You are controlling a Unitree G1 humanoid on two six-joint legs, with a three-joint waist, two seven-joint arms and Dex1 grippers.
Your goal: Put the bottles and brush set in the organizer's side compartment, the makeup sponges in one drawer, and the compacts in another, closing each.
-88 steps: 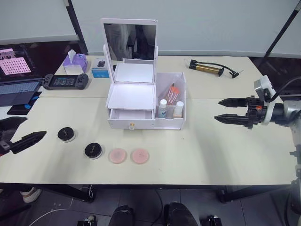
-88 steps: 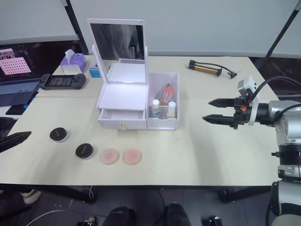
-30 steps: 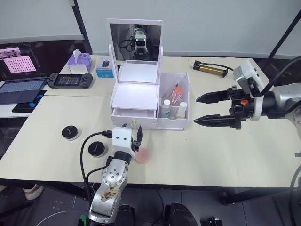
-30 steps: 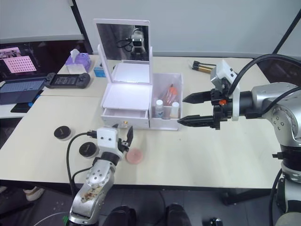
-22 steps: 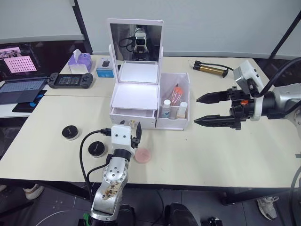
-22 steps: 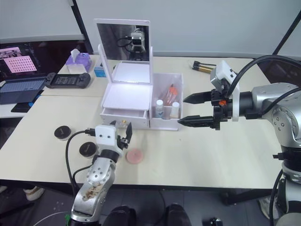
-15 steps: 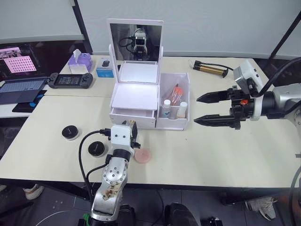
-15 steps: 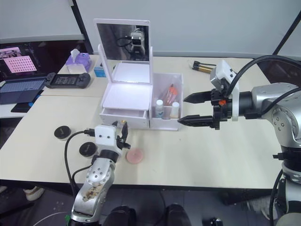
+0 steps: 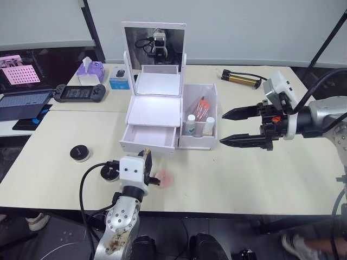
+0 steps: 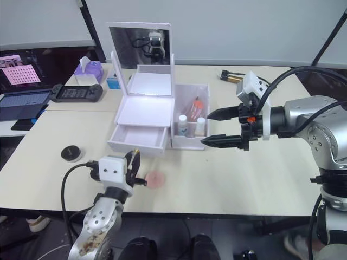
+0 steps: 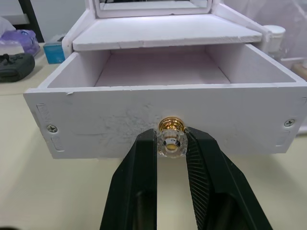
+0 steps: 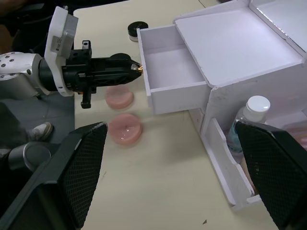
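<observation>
The white organizer (image 9: pixel 157 111) stands mid-table with its lower drawer (image 9: pixel 149 138) pulled out and empty. My left gripper (image 11: pixel 171 143) is shut on the drawer's clear knob (image 11: pixel 171 139). Two pink makeup sponges (image 12: pixel 119 97) (image 12: pixel 125 128) lie on the table beside the left arm. One black compact (image 9: pixel 80 153) sits to the left, and another (image 9: pixel 108 171) is partly hidden behind my left wrist. Two bottles (image 9: pixel 191 123) (image 9: pixel 209 125) and the brush set (image 9: pixel 201 107) stand in the side compartment. My right gripper (image 9: pixel 222 128) hovers open just right of the organizer, holding nothing.
A mirror (image 9: pixel 154 37) rises behind the organizer. A hand pump (image 9: pixel 241 79) lies at the back right. A tissue box (image 9: pixel 90 69), a game controller (image 9: pixel 77 93) and a laptop (image 9: pixel 19 105) sit at the back left.
My left gripper has shut on the drawer knob and drawn the drawer out toward the table's front. The right gripper has drifted slightly toward the organizer, still open.
</observation>
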